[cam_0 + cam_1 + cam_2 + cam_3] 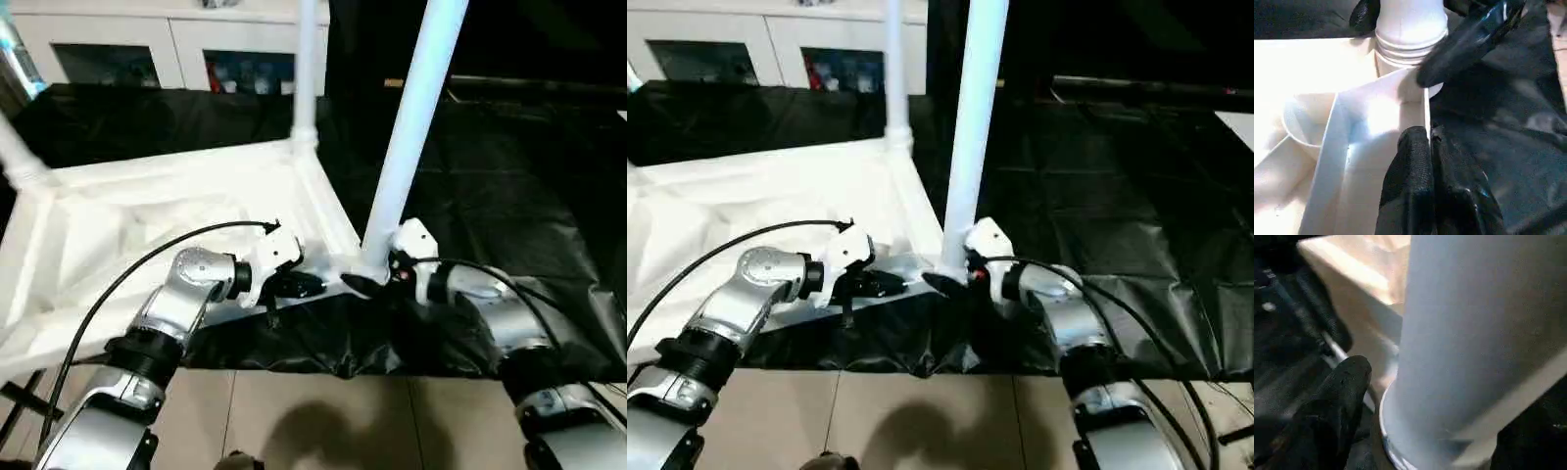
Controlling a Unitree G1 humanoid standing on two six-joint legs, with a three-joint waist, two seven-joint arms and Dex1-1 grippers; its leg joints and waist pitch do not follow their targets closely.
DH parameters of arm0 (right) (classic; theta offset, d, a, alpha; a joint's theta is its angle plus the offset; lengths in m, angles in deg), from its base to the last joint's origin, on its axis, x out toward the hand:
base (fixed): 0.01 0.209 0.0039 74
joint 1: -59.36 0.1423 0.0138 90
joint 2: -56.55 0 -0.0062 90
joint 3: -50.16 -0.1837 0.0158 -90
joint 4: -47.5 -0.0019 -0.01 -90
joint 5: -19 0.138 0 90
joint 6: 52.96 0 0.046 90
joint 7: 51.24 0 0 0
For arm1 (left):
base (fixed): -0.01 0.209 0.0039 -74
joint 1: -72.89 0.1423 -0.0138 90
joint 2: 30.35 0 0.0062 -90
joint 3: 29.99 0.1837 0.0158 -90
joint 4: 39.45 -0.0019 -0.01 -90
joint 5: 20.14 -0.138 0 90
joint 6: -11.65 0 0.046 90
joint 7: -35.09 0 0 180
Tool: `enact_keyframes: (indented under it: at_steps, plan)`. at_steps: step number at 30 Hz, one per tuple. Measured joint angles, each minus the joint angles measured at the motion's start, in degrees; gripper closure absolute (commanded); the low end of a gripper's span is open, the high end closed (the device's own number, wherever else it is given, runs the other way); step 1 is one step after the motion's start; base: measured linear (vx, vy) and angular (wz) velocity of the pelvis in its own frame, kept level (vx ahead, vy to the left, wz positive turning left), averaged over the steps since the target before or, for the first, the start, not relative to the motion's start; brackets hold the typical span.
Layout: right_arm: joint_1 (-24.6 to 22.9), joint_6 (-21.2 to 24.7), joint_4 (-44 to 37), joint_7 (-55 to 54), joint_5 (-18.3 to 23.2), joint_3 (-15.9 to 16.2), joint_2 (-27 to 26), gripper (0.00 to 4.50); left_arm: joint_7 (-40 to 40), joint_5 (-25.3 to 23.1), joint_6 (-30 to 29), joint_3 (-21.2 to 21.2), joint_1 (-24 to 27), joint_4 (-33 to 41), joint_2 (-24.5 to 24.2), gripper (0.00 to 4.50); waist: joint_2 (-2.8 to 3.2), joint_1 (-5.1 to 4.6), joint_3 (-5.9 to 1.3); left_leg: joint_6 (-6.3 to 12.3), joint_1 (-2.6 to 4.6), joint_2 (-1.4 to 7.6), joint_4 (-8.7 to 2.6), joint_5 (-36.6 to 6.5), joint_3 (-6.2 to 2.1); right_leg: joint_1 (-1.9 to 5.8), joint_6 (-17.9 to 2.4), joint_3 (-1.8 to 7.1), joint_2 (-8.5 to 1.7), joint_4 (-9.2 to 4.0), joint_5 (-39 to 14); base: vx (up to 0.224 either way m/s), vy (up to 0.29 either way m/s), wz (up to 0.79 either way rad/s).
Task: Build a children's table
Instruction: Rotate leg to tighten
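Pinching the tabletop rim (294, 304) in left pincer (294, 286) beside near leg (407, 147); right pincer (377, 284) parted around that leg's base.

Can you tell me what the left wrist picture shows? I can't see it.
The robot's left hand pinches the thin white edge wall of the upside-down children's table, one black finger on each side. Just beyond, a white leg stands in the corner socket, with the right hand's black fingers around its base. Black sheeting lies beside the table.
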Motion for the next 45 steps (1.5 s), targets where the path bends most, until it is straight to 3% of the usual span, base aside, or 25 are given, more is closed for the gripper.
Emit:
enact_keyframes:
  at_steps: [3, 11, 17, 26, 29, 32, 33, 34, 41, 45]
  plan:
    - [-0.45, 1.11, -1.99, 3.93, 0.43, 1.22, 1.89, 1.03, 3.12, 0.63, -0.04, 0.62, -0.19, -0.03, -1.22, 4.50, 0.07, 0.17, -0.02, 0.00, 0.02, 0.00, 0.02, 0.00, -0.01, 0.04, -0.04, 0.00, 0.00, 0.03, 0.02, 0.000, 0.000, 0.00]
    - [-2.28, 3.73, -5.96, 9.14, 1.10, 1.81, 3.70, 1.76, 7.73, 0.68, -0.17, 1.04, -0.42, -0.08, -2.09, 4.50, 0.23, 0.42, -0.12, 0.00, 0.01, -0.01, 0.06, 0.00, -0.01, 0.10, -0.03, -0.01, -0.02, -0.04, 0.02, 0.000, 0.000, 0.00]
    - [-2.68, 4.93, -6.52, 7.74, 1.01, 1.93, 2.59, 1.84, 6.92, 0.67, -0.16, 1.01, -0.44, -0.68, -1.92, 4.50, 0.43, 0.40, -0.25, 0.00, 0.06, -0.01, 0.08, 0.00, -0.01, 0.13, -0.04, -0.01, -0.02, -0.02, 0.02, 0.000, 0.000, 0.00]
    - [-0.02, 5.86, 0.82, -25.70, -2.02, -4.79, -10.72, 1.85, -9.66, -1.80, -2.77, -2.13, -1.98, -4.42, 4.12, 4.50, 0.46, -1.46, -0.35, -0.04, 0.44, -0.04, -0.04, 0.01, -0.06, 0.16, -0.04, 0.05, -0.03, 0.27, 0.03, 0.000, 0.000, 0.00]
    - [1.01, 5.85, 2.56, -36.27, -2.59, -6.84, -14.68, 1.85, -14.74, -1.97, -3.67, -2.99, -2.00, -4.82, 6.70, 4.50, 0.50, -1.48, -0.37, -0.05, 0.47, -0.05, -0.05, 0.01, -0.08, 0.16, -0.03, 0.04, -0.03, 0.27, 0.04, 0.000, 0.000, 0.00]
    - [1.81, 5.44, 3.84, -40.21, -2.63, -7.78, -15.97, 1.85, -17.53, -2.35, -4.11, -3.19, -2.03, -4.83, 8.13, 4.50, 0.59, -1.39, -0.44, -0.05, 0.45, -0.07, -0.07, 0.00, -0.08, 0.18, -0.02, 0.05, -0.03, 0.19, 0.03, 0.000, 0.000, 0.00]
    - [1.81, 5.22, 3.92, -40.36, -2.66, -7.84, -15.97, 1.29, -17.72, -2.37, -4.12, -3.18, -2.02, -4.83, 8.29, 4.50, 0.67, -1.36, -0.50, -0.05, 0.43, -0.08, -0.08, 0.00, -0.07, 0.20, -0.02, 0.05, -0.03, 0.12, 0.03, 0.000, 0.000, 0.00]
    - [1.67, 4.50, 3.90, -40.24, -2.85, -7.86, -15.97, 1.15, -17.39, -2.40, -4.12, -3.01, -2.01, -4.83, 8.36, 4.50, 0.74, -1.35, -0.54, -0.05, 0.40, -0.08, -0.11, 0.00, -0.07, 0.20, -0.02, 0.05, -0.03, 0.01, 0.03, 0.000, 0.000, 0.00]
    - [1.09, 3.49, 3.38, -35.77, -2.43, -7.89, -15.33, 0.64, -15.63, -2.43, -3.80, -2.98, -1.64, -4.31, 7.76, 4.50, 0.83, -1.41, -0.60, -0.04, 0.35, -0.10, -0.17, 0.00, -0.06, 0.20, -0.02, 0.06, -0.02, -0.14, 0.03, 0.000, 0.000, 0.00]
    - [-0.26, 4.64, 0.98, -27.70, -1.88, -6.02, -11.90, 0.57, -10.80, -1.91, -2.24, -1.93, -0.94, -3.02, 5.98, 4.50, 0.84, -1.32, -0.59, -0.03, 0.22, -0.10, -0.31, 0.00, -0.06, 0.13, -0.01, 0.02, -0.01, -0.29, 0.03, 0.000, 0.000, 0.00]
